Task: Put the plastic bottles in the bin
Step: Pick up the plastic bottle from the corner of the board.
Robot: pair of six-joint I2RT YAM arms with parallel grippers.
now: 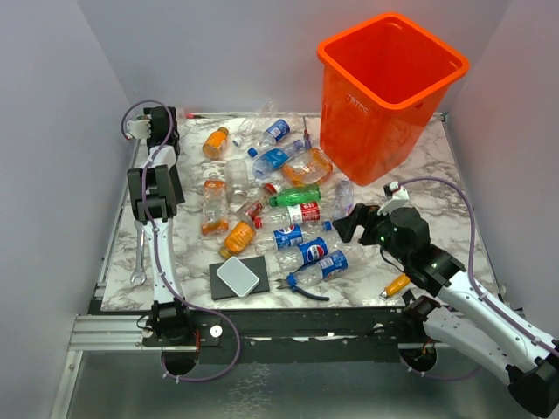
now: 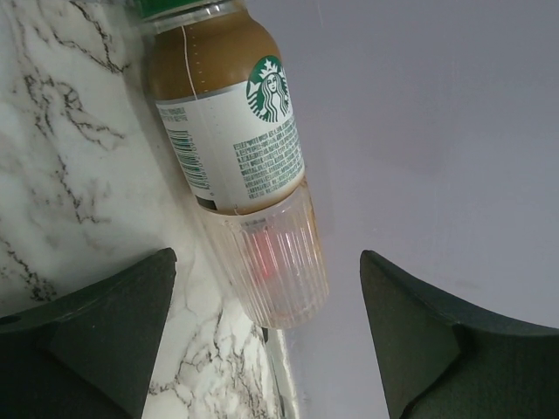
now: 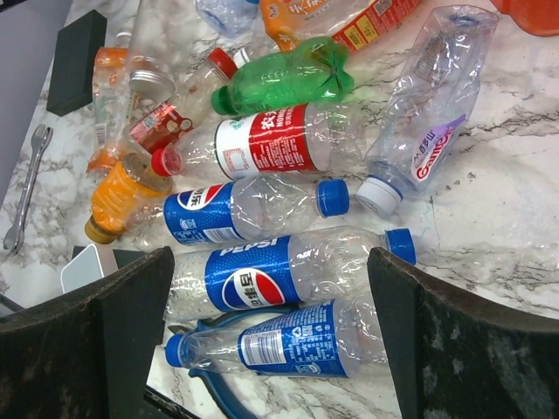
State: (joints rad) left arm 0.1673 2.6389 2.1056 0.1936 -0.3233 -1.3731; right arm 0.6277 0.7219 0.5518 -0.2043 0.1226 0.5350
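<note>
The orange bin (image 1: pixel 367 131) stands at the table's far right. Several crushed plastic bottles (image 1: pixel 293 214) lie in the table's middle. My right gripper (image 1: pixel 349 224) is open and empty, just above the nearest ones. In the right wrist view it (image 3: pixel 279 349) spans two blue-labelled bottles: a Pepsi bottle (image 3: pixel 288 279) and a blue-capped one (image 3: pixel 288 345). My left gripper (image 1: pixel 168 122) is at the far left corner, open and empty. In its wrist view it (image 2: pixel 266 349) faces a Starbucks coffee bottle (image 2: pixel 231 131) lying by the table edge, with a clear ribbed base.
Blue-handled pliers (image 1: pixel 306 288) lie under the nearest bottles. An orange screwdriver (image 1: pixel 395 285) lies by the right arm. A wrench (image 1: pixel 140 257) lies front left. A black pad with a white block (image 1: pixel 238 278) sits at the front. Grey walls enclose the table.
</note>
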